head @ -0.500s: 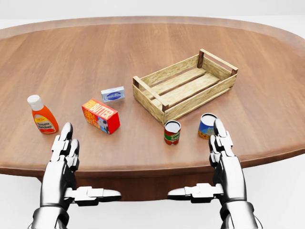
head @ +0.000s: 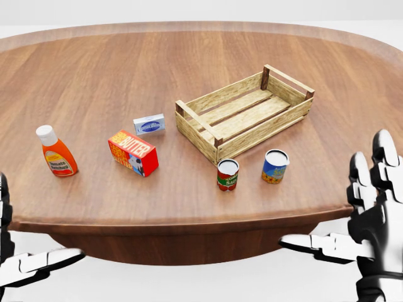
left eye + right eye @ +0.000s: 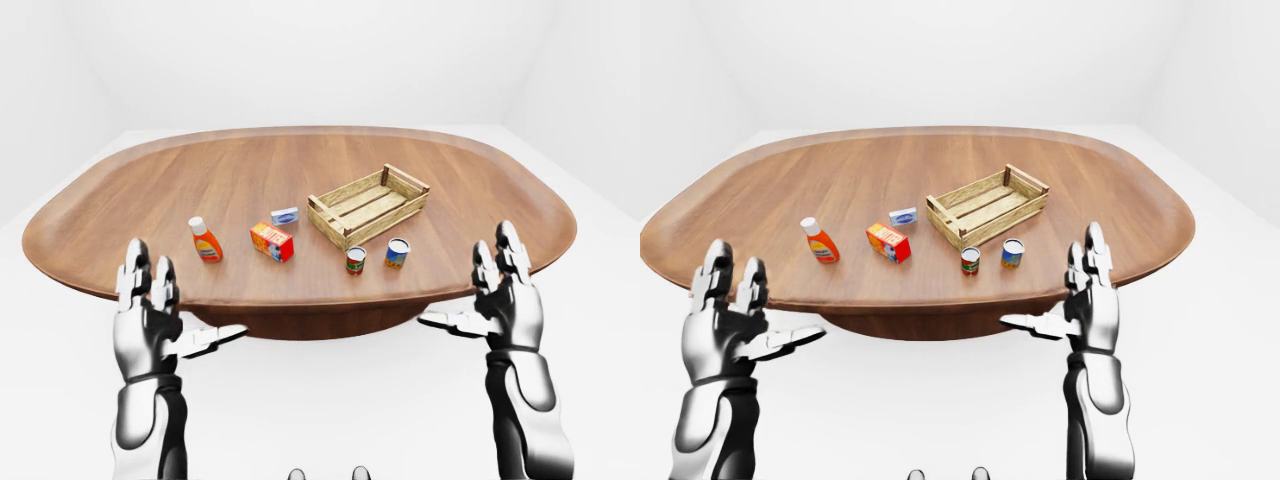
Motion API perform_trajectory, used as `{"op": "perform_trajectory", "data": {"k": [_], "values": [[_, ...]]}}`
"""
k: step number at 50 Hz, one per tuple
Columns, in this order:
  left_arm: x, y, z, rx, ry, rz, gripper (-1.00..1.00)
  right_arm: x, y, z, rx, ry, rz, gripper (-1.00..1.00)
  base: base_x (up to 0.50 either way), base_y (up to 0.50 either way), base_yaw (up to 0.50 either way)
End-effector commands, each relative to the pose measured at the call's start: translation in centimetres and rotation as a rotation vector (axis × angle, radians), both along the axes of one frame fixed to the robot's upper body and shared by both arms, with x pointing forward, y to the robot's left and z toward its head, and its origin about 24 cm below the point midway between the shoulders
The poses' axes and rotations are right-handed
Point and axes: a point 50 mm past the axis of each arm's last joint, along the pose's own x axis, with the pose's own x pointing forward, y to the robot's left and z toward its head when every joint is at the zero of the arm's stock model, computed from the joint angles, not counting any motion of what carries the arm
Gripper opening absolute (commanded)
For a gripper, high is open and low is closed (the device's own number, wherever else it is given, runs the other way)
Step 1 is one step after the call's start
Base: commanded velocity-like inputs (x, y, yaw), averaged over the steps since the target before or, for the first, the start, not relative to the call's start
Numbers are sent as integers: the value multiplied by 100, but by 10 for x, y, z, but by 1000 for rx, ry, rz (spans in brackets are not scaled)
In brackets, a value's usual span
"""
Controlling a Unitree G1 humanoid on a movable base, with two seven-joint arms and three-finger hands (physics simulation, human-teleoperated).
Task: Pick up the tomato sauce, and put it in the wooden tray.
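The tomato ketchup bottle (image 2: 56, 155) stood upright near the left of the oval tabletop (image 2: 189, 69) in the head view, well apart from the wooden tray (image 2: 245, 113); a butter box (image 2: 133, 153) and a small blue box (image 2: 148, 124) lay between, and two cans (image 2: 228, 174) (image 2: 275, 166) stood in front of the tray; the left hand (image 3: 146, 300) and right hand (image 3: 506, 292) hovered at the near edge, fingers (image 2: 378, 165) spread wide, holding nothing.

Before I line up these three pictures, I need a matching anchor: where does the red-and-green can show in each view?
Head view: red-and-green can, lower centre, just below the wooden tray's near corner.
Left-eye view: right of centre, below the tray.
Right-eye view: at centre, below the tray.
Shared landmark: the blue can stands immediately to its right in all three.
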Motion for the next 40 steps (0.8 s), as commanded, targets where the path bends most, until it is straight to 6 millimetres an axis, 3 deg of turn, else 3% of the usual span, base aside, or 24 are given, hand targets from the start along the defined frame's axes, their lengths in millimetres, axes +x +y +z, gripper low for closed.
{"op": "perform_trajectory", "data": {"k": [1, 10, 40], "values": [[-61, 34, 57, 28, -271, 162, 100, -38, -35, 49, -10, -228, -129, 100, 0, 0, 0], [-59, 32, 56, 34, -269, 144, 100, -37, -32, 44, 15, -216, -99, 100, 2, 0, 0], [-56, 26, 57, 43, -272, 102, 100, -38, -28, 42, -10, -199, -69, 100, 50, 0, 0]]}}
